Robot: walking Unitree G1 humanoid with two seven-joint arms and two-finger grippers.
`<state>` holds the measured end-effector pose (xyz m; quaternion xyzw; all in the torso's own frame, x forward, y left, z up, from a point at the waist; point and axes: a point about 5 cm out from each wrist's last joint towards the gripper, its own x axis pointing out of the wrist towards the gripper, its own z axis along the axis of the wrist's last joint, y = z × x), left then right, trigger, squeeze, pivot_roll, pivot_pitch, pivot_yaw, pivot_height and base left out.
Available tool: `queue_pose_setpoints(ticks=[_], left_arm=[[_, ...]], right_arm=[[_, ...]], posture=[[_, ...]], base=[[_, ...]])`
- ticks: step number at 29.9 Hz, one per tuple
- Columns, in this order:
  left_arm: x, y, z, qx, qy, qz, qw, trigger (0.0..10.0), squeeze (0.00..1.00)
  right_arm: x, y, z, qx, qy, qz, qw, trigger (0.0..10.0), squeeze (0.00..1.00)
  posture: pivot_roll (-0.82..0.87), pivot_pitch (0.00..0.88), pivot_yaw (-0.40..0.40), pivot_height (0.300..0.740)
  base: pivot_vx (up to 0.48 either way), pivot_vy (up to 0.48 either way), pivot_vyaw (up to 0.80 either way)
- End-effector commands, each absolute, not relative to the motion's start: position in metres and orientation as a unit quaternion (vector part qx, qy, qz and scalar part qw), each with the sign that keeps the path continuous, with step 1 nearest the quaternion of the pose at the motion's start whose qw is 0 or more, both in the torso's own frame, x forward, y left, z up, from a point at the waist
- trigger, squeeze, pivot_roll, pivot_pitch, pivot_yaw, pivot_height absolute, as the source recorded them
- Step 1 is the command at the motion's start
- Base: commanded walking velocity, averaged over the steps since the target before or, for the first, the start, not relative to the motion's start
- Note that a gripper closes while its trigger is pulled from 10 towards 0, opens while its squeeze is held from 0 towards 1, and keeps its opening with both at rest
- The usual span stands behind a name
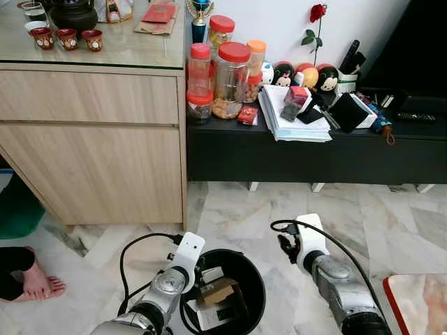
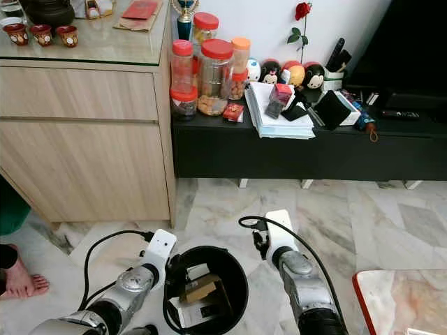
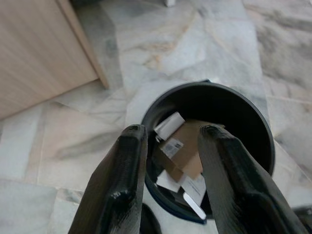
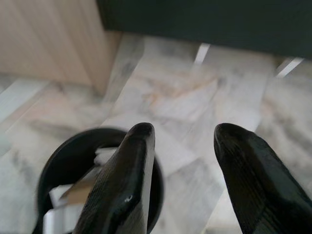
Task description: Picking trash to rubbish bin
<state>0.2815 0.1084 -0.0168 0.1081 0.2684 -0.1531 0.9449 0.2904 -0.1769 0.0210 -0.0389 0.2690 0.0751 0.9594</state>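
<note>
A round black rubbish bin point(image 1: 253, 278) stands on the marble floor between my two arms. Inside it lie a brown cardboard piece point(image 1: 218, 290) and white paper scraps point(image 3: 168, 125). My left gripper point(image 3: 169, 134) hangs just above the bin's left rim, open, with nothing between its fingers. My right arm point(image 1: 328, 273) is to the right of the bin; its gripper point(image 4: 183, 134) is open and empty over the floor beside the bin point(image 4: 63, 161).
A light wooden cabinet point(image 1: 98, 132) stands ahead on the left, a low black bench point(image 1: 314, 157) crowded with jars, toys and papers ahead on the right. A person's bare foot point(image 1: 38, 283) rests at far left. A red-edged table corner point(image 1: 418, 301) is at lower right.
</note>
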Motion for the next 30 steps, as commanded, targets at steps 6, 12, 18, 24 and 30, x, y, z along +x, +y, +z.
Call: queue_pose_setpoints(ticks=[6,12,18,24,30], left_arm=[[0.282,0.119,-0.014,0.088,0.232,-0.107,0.963,10.0,0.00],[0.299,0.127,0.010,0.074,0.153,-0.068,0.983,10.0,0.00],[0.317,0.128,0.039,0.084,0.062,-0.056,0.993,10.0,0.00],[0.340,0.121,0.091,0.114,-0.079,-0.050,0.989,10.0,0.00],[0.345,0.105,0.127,0.116,-0.177,-0.066,0.975,10.0,0.00]], right_arm=[[0.306,-0.184,0.058,-0.039,0.117,0.045,0.991,10.0,0.00],[0.312,-0.207,0.078,-0.026,0.034,-0.056,0.997,10.0,0.00],[0.311,-0.209,0.086,-0.018,-0.015,-0.061,0.998,10.0,0.00],[0.317,-0.197,0.099,-0.008,-0.060,-0.050,0.997,10.0,0.00],[0.323,-0.188,0.117,-0.005,-0.109,-0.046,0.993,10.0,0.00]], posture=[[0.11,0.112,-0.132,0.740],[0.12,0.105,-0.132,0.740],[0.12,0.097,-0.126,0.740],[0.12,0.091,-0.121,0.740],[0.13,0.071,-0.111,0.740]], base=[[0.000,0.000,0.00],[0.000,0.000,0.00],[0.000,0.000,0.00],[0.000,0.000,0.00],[0.000,0.000,0.00]])
